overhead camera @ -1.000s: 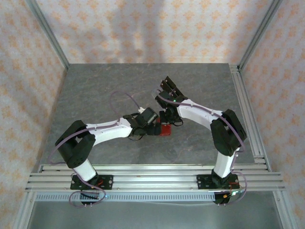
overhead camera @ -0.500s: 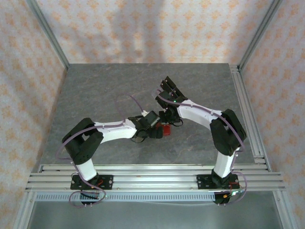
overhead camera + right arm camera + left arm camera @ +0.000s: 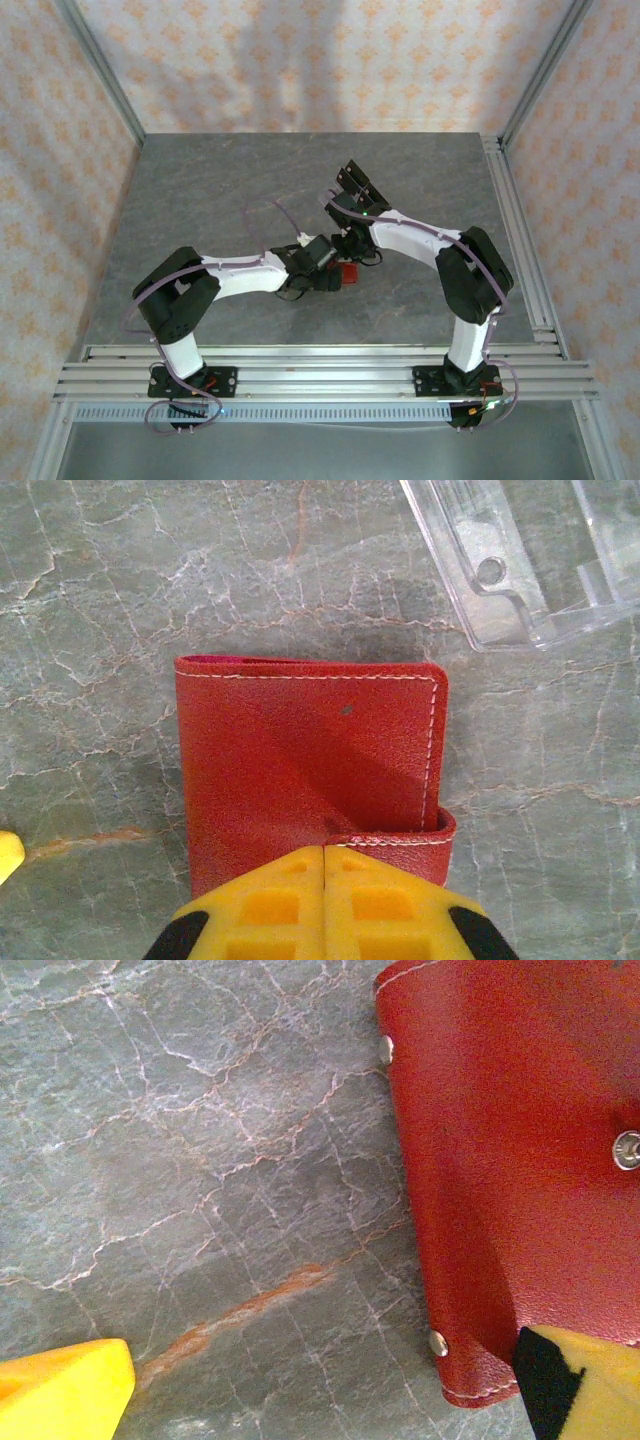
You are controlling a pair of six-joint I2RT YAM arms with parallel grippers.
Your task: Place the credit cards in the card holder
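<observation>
Card holder (image 3: 305, 770) lies folded, mid-worktop (image 3: 200, 1160) | right hand (image 3: 324, 900) closed, fingers together at holder's 6 o'clock edge; I see nothing gripped | left hand (image 3: 320, 1388) wide open, one finger over holder's corner | risk: closing left hand drags holder or clamps it folded.

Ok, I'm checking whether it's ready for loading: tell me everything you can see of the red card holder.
The card holder is a small red wallet of grained, leather-like material with pale stitching, small silver rivets and a metal snap. It lies flat and folded shut on the grey table, a strap wrapped round one edge. The right gripper, jaws shut, sits over its near edge; one finger of the open left gripper overlaps a corner; contact is unclear.
</observation>
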